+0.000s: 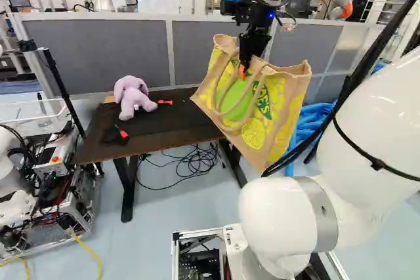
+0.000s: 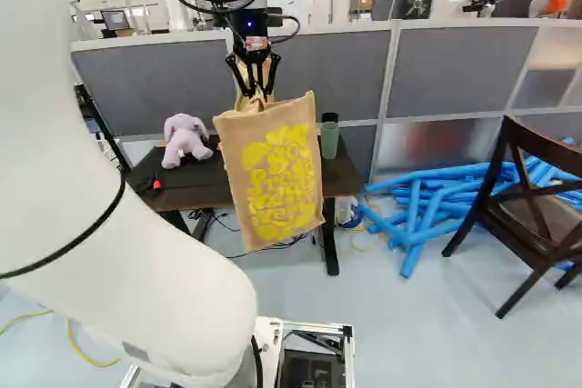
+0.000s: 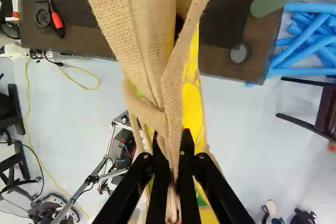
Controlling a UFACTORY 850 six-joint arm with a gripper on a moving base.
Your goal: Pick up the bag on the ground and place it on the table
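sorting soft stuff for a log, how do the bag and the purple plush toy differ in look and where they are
The bag hangs in the air from the gripper, while the plush toy rests on the table. The bag is tan with yellow print; the plush toy is plain pale purple. The bag is flat-sided with handles, the plush toy rounded with limbs. Both look like soft fabric.

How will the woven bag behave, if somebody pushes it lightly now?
The bag would probably swing, since it hangs from its handles in the gripper. Its broad sides look fairly flat, so they may keep some shape, while the bent handles seem floppy.
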